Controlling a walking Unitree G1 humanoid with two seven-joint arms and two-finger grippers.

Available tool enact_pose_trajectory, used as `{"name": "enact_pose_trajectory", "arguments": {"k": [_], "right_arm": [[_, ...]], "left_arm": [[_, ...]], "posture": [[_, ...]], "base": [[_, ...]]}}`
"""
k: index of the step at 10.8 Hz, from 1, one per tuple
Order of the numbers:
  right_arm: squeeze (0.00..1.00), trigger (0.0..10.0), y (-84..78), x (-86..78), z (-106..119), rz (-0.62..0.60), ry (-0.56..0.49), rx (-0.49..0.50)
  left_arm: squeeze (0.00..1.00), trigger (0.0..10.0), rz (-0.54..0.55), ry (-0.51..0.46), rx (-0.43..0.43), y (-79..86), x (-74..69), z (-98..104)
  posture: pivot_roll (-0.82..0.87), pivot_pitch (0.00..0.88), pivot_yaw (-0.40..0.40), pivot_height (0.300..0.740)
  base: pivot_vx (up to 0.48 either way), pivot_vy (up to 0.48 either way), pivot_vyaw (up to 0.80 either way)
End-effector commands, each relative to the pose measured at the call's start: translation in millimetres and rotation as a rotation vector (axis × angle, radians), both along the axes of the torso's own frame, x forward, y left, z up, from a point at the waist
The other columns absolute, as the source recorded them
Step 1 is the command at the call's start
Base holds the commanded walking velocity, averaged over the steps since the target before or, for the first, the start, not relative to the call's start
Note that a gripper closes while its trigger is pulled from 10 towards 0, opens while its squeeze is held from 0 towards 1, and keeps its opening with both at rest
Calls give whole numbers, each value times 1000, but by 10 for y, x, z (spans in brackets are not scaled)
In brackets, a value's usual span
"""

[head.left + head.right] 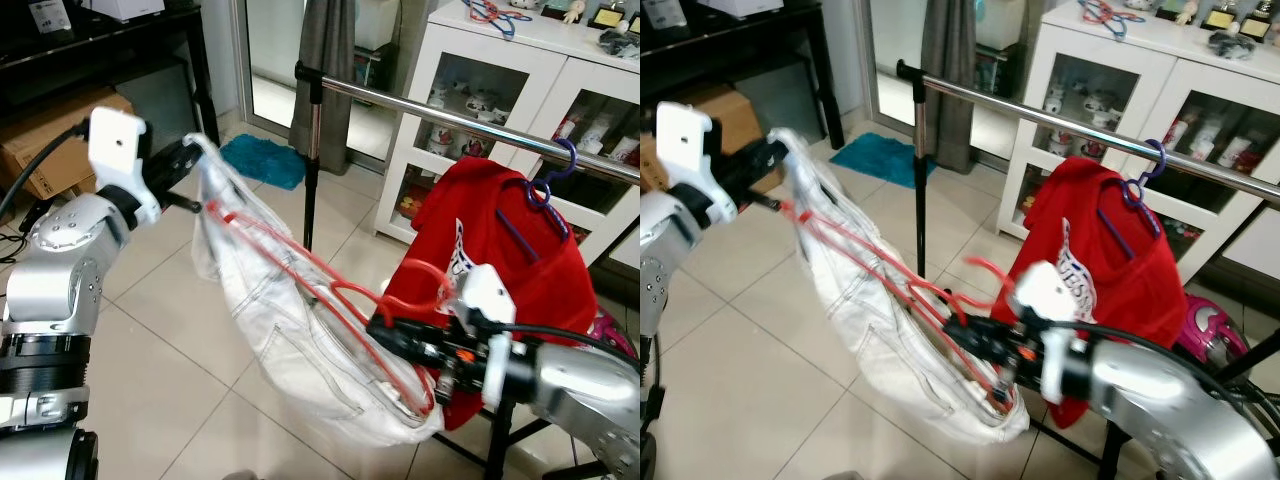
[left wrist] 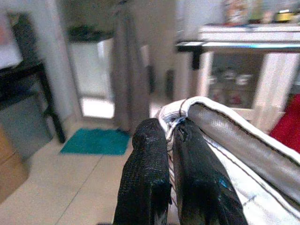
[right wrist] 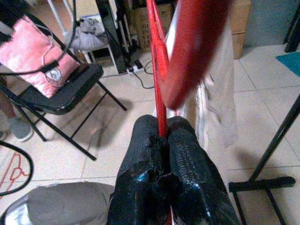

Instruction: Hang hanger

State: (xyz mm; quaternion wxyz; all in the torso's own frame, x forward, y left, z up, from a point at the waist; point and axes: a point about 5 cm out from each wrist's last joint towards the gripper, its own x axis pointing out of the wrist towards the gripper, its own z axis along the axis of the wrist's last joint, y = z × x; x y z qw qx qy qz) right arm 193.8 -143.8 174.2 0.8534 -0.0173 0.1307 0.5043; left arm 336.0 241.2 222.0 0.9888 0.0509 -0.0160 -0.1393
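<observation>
- While the red hanger [image 1: 330, 290] with the white garment [image 1: 290, 340] was carried between both arms in the left eye view, it sat low and short of the silver rail [image 1: 470, 125], its hook near the right gripper [image 1: 385, 335]; I judged the hanging itself not yet done. A red shirt [image 1: 500, 270] already hung from the rail on a purple hanger [image 1: 545, 190].
- From the right eye view, the left gripper [image 1: 765, 165] held the garment's upper end up and away from the rail, while the other end sagged toward the tiled floor [image 1: 760, 370]. What remained, by my reading, was raising the hook over the rail and letting go.
- Through the left wrist view, the left gripper's fingers [image 2: 150, 178] were pinched narrow on a fold of the white cloth.
- Through the right wrist view, the right gripper's fingers [image 3: 187, 159] were clamped tight on the thin red wire of the hanger, a black chair [image 3: 61, 89] beyond.
</observation>
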Motion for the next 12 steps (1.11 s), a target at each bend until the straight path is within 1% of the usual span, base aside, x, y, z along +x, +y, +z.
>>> {"name": "enact_pose_trajectory", "arguments": {"k": [1,2,3,4,5,6,7,8,9,10,11,12], "right_arm": [[0,0,-91,-5,8,-11,5,8],[0,0,-160,56,58,-97,-12,117],[0,0,-215,210,164,-250,-52,262],[0,0,-236,323,239,-361,-73,372],[0,0,-238,413,299,-474,-86,494],[0,0,-200,431,299,-513,-90,510],[0,0,-128,414,263,-544,-103,473],[0,10000,-108,372,216,-574,-134,340],[0,10000,-78,294,152,-560,-119,304],[0,10000,-114,261,91,-629,-137,233],[0,10000,-172,216,34,-707,-128,221],[0,10000,-235,190,-23,-766,-138,160]], "left_arm": [[0,0,87,-104,-26,123,39,219],[0,0,94,-71,-43,127,55,109],[0,0,21,-37,-57,-22,22,3],[0,0,-91,-25,-89,-251,-44,-61],[0,0,-232,1,-107,-564,-170,-163],[0,0,-311,18,-112,-755,-278,-229],[0,0,-318,17,-140,-859,-362,-250],[0,0,-251,4,-162,-859,-427,-259],[0,10000,-157,-33,-152,-829,-514,-262],[0,10000,-130,16,-135,-818,-581,-370],[0,10000,-114,33,-85,-807,-680,-467],[0,10000,-94,50,-56,-801,-737,-526]], "posture": [[-57,0,-31,740],[-60,0,-26,740],[-61,0,-24,740],[-59,0,-25,740],[-59,0,-28,740],[-59,0,-31,740],[-56,0,-33,740],[-56,0,-34,740],[-55,0,-34,740],[-58,0,-30,740],[-57,0,-29,740],[-63,0,-20,740]], "base": [[0,0,0],[0,0,0],[0,0,0],[0,0,0],[0,0,0],[0,0,0],[0,0,0],[0,0,0],[0,0,0],[0,0,0],[0,0,-800],[0,0,-800]]}}
